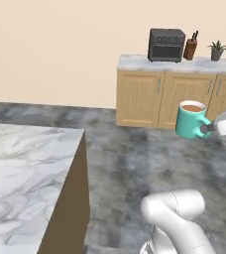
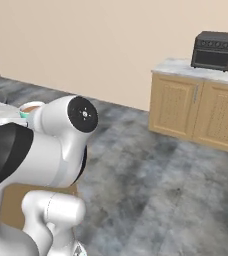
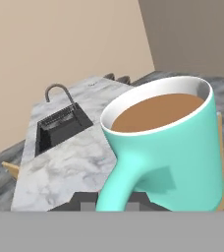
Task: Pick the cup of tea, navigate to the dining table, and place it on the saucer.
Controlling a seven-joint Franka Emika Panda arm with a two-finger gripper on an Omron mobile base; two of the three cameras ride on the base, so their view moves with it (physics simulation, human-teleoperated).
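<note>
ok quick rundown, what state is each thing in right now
cup of tea: upright, full of brown tea, held in the air by its handle
gripper: shut on the cup's handle
dining table: the part of its marble top in view is bare
cabinet doors: closed under the toaster oven's counter, some open at the sink counter
toaster oven: door closed
sink: no water running from the tap

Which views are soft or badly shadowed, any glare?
Left base view: even flat light, no glare, slightly soft; mug reads clearly. Right base view: the arm's white shell blocks the lower left, and little but the mug's rim peeks out. Hand view: mug looms large and stretched, shaded under its handle.
</note>
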